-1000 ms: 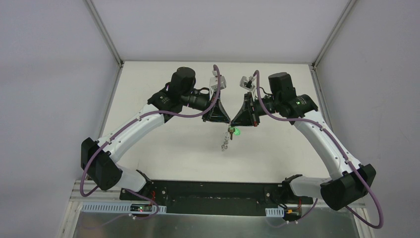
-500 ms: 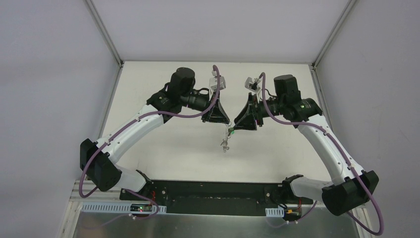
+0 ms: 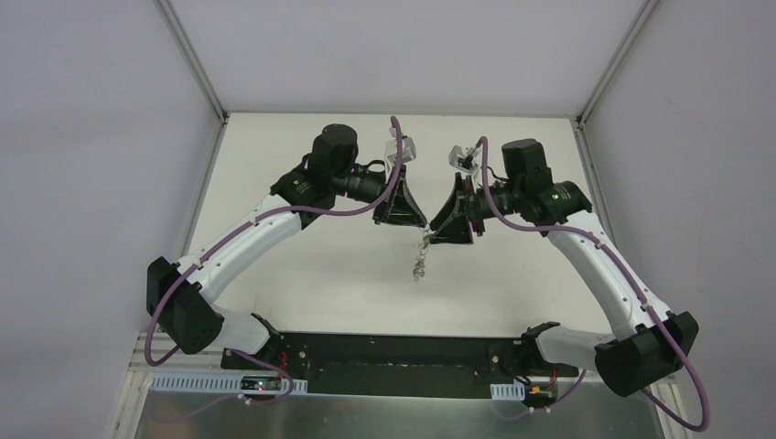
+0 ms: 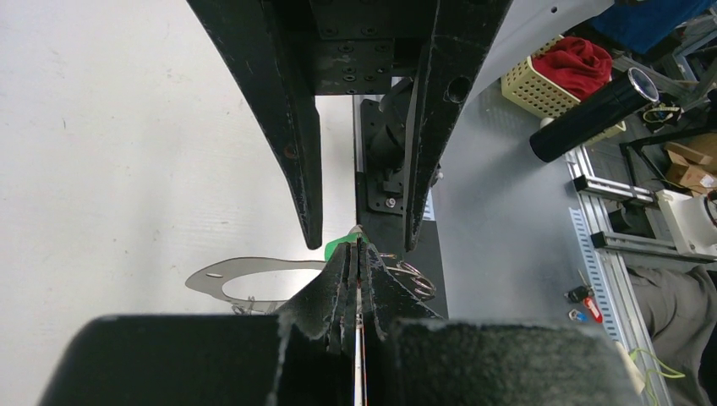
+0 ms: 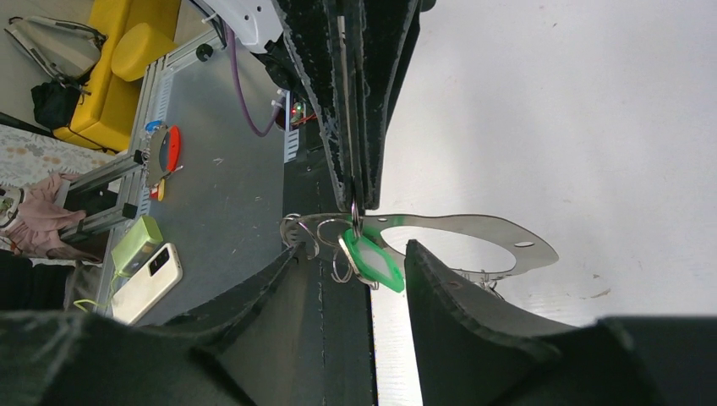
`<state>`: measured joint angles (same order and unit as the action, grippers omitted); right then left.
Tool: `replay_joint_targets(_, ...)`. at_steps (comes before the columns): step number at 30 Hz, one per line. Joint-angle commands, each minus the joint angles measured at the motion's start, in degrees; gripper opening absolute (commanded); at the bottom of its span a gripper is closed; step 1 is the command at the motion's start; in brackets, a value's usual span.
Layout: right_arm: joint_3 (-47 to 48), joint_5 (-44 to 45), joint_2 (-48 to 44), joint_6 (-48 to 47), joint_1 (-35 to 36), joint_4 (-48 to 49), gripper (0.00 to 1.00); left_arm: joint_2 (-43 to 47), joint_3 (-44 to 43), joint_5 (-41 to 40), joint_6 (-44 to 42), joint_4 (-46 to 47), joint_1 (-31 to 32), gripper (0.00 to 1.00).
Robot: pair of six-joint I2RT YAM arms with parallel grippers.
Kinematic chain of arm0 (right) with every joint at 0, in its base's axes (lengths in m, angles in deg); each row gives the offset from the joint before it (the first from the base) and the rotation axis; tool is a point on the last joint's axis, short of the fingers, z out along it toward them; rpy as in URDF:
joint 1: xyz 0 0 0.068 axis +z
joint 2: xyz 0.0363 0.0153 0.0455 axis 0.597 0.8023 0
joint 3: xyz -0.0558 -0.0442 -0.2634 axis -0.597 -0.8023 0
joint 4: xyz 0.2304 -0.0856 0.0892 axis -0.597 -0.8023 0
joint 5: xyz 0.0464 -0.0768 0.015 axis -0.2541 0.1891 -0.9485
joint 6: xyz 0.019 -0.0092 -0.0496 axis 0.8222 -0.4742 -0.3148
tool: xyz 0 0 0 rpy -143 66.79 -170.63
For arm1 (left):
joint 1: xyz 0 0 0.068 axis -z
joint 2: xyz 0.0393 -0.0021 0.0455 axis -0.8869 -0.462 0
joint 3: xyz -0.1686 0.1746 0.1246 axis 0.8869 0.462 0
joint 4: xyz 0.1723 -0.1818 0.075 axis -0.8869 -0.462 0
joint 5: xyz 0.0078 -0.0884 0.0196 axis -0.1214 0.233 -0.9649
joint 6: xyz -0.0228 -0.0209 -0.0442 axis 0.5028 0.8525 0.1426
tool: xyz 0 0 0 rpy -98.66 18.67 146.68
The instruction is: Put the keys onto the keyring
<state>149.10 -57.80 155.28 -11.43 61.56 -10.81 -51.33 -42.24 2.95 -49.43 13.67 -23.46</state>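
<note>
My left gripper (image 3: 422, 226) is shut on the keyring (image 3: 419, 263), which dangles below it over the middle of the table. In the left wrist view the shut fingers (image 4: 348, 275) pinch a thin wire, with small rings (image 4: 414, 277) beside them and a flat silver loop (image 4: 221, 275) behind. The key's green head (image 5: 373, 260) hangs from the small rings (image 5: 306, 230) and lies between the parted fingers of my right gripper (image 5: 355, 250) without being squeezed. The right gripper (image 3: 436, 238) is open, facing the left one tip to tip.
The white table (image 3: 311, 265) lies under both arms, with grey walls and metal posts (image 3: 192, 64) around it. Beyond the near edge there are a basket of red cloth (image 4: 565, 69), a black cylinder (image 4: 592, 114) and a phone (image 5: 157, 281).
My right gripper has opened and let go of the green key, then shifted slightly. The green head no longer shows from above. The left gripper holds still.
</note>
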Motion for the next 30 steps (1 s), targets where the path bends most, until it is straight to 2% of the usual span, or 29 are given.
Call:
replay_joint_targets(1,-0.1,-3.6,0.1,-2.0,0.7,0.3,0.48,2.4,0.2,2.8,1.7,4.1,0.1,0.0)
replay_joint_targets(5,-0.8,-3.9,-0.1,-2.0,0.8,0.7,0.36,2.2,0.1,2.8,2.1,4.5,0.0,0.0)
replay_joint_targets(9,-1.4,-4.2,-0.3,-1.9,0.8,1.0,0.2,2.2,0.3,2.8,2.4,4.9,-0.2,0.0)
replay_joint_targets(15,-1.8,-4.4,-0.5,-1.7,0.7,1.2,0.0,2.4,0.6,2.8,2.8,4.9,-0.8,0.0)
replay_joint_targets(30,-2.3,-4.6,0.2,0.2,0.9,3.0,0.0,2.9,4.2,4.3,10.2,16.6,-1.8,0.0)
